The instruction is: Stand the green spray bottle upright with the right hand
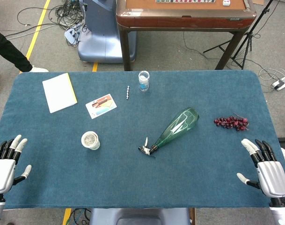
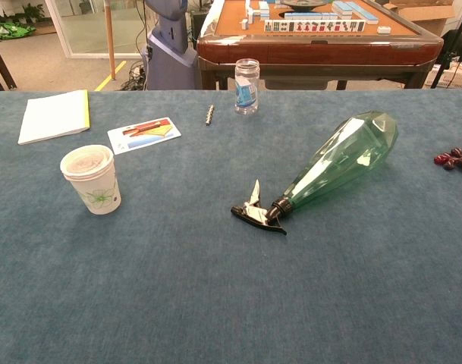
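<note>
The green spray bottle (image 1: 178,126) (image 2: 337,161) lies on its side near the middle of the blue table, its black trigger nozzle (image 1: 146,149) (image 2: 259,213) pointing toward the front left and its wide base toward the back right. My right hand (image 1: 265,168) hovers above the front right corner of the table, fingers spread and empty, well to the right of the bottle. Above the front left corner hovers my left hand (image 1: 6,161), likewise spread with nothing in it. Neither hand shows in the chest view.
A lidded paper cup (image 1: 90,140) (image 2: 92,179) stands left of the nozzle. A small clear jar (image 1: 143,80) (image 2: 246,86), a metal screw (image 1: 127,92), a card (image 1: 101,106) and a notepad (image 1: 59,92) lie at the back. Dark grapes (image 1: 231,123) sit right of the bottle.
</note>
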